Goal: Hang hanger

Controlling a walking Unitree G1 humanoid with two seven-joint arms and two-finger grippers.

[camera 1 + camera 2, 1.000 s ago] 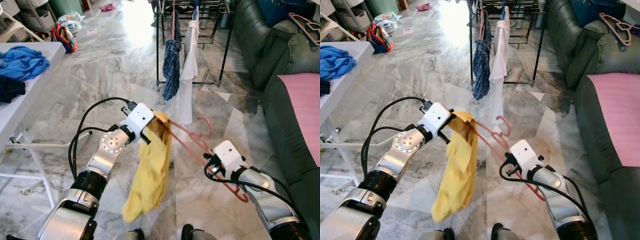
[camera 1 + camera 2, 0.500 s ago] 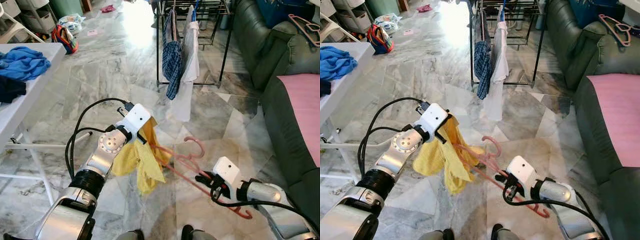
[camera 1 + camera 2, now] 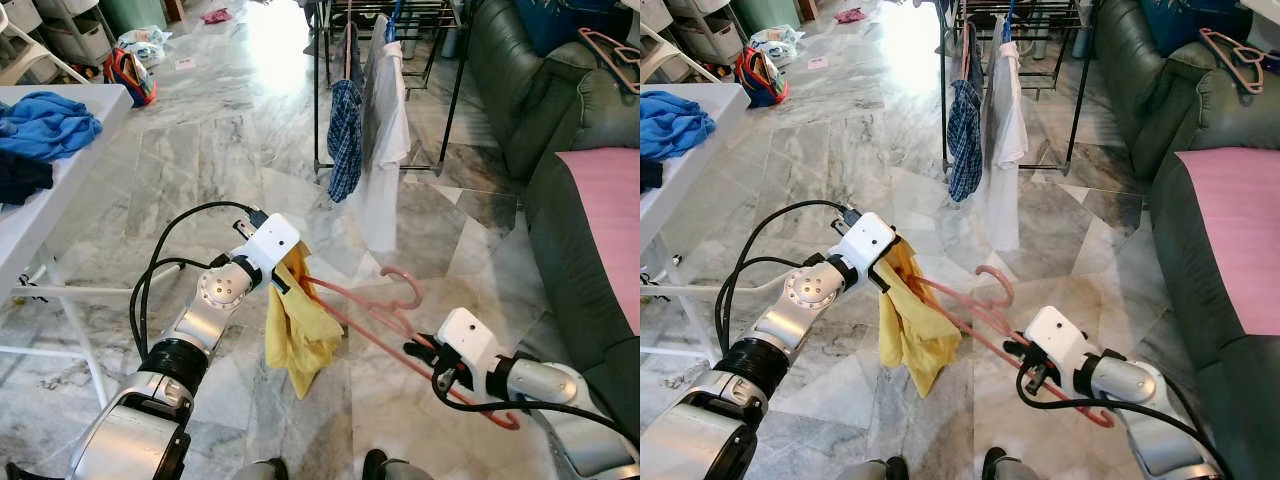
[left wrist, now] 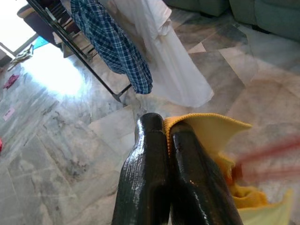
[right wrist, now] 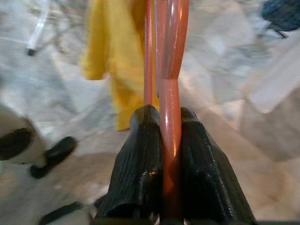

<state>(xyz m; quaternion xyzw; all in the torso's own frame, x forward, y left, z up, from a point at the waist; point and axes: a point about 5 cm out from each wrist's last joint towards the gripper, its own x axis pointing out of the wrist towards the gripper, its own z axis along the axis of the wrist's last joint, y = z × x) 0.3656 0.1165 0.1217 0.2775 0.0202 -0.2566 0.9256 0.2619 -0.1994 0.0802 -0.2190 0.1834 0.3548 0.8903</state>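
Working the pink hanger into the yellow garment, the drying rack (image 3: pixel 455 75) well ahead of both sets of fingers across the marble floor (image 3: pixel 200 150); step in hand judged as loading the hanger, hanging not yet done. Rack already bearing a plaid shirt (image 3: pixel 344 135) and a white garment (image 3: pixel 385 150), with free rail looking available beside them, though top of rack cut off by the frame edge. Dark sofa (image 3: pixel 540 100) off to the outer side of the right fingers, with a pink cloth (image 3: pixel 605 215) on it and a spare pink hanger (image 3: pixel 610 50) on its back. White table (image 3: pixel 40 215) to the outer side of the left fingers, blue clothes (image 3: pixel 45 120) piled on top.

Yellow garment (image 3: pixel 295 325) drooping below the left gripper (image 3: pixel 283 275), draped over one end of the pink hanger (image 3: pixel 400 320). Left fingers (image 4: pixel 154 173) pressed together, pinching a fold of yellow cloth at their tips. Right gripper (image 3: pixel 425 352) holding the other end: fingers (image 5: pixel 140 178) clamped on the hanger's bar, bar running out straight between them toward the cloth. Hook curling up between the two grippers, nearer the right one.

Next move calling for finishing the loading, closing the distance to the rack, raising both arms to rail height, turning the hook over the rail, then easing off. Keeping the cloth from sliding off the bar likely the tricky part.
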